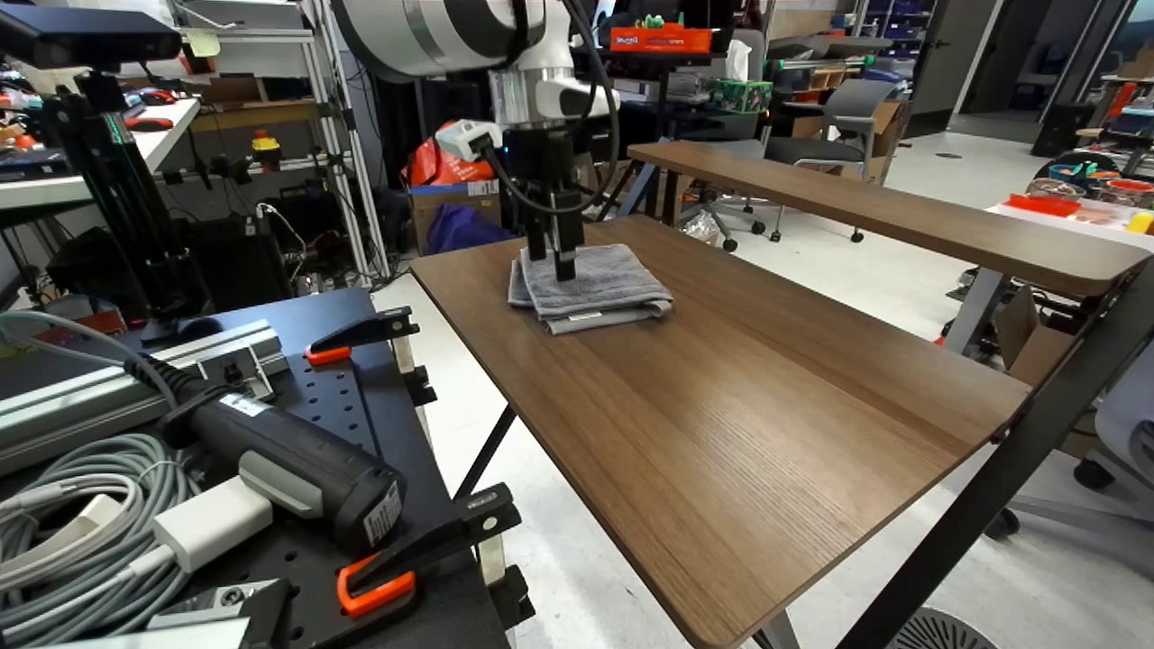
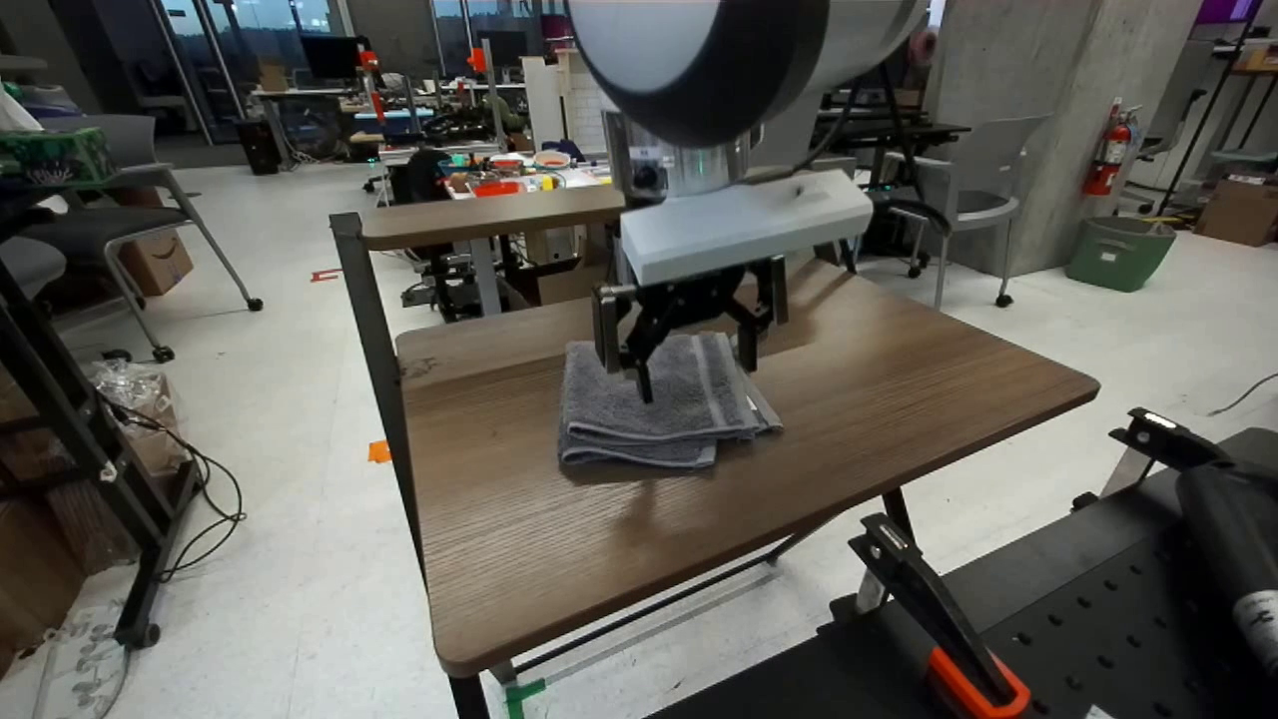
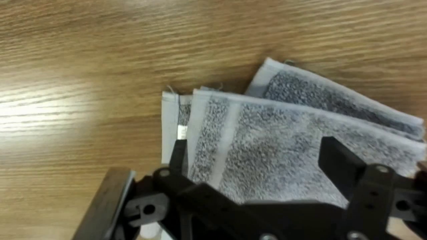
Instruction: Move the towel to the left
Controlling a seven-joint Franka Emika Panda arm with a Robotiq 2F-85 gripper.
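The folded grey terry towel (image 1: 599, 279) lies on the brown wood-grain tabletop (image 1: 721, 433), beneath the Robotiq gripper (image 1: 551, 268), whose jaws stand released, spread well apart with no fabric pinched between them; whether the fingertips (image 3: 340, 163) touch the pile cannot be told. The wrist view alone resolves the cloth closely: speckled looped pile, a smooth pale band (image 3: 226, 143) running across the top layer, flat light hems, a stray thread (image 3: 170, 88) at a corner, layers fanned out of line. A small white tag (image 3: 182, 132) shows there at the towel's edge, its print too blurred to read. In an exterior view, the black perforated bench (image 1: 270, 311) carries coiled grey cable (image 1: 149, 455), a slotted aluminium rail (image 1: 81, 406) and a black handheld device (image 1: 306, 446) whose white label (image 1: 245, 405) is too small to read; a red-orange bin (image 1: 661, 39) at the back has white lettering, equally illegible. Also in an exterior view, a red fire extinguisher (image 2: 1106, 160) shows against a concrete pillar (image 2: 1038, 90), near a green plastic wastebasket (image 2: 1120, 253), and a cardboard box (image 2: 158, 262) bears a curved smile-arrow logo.
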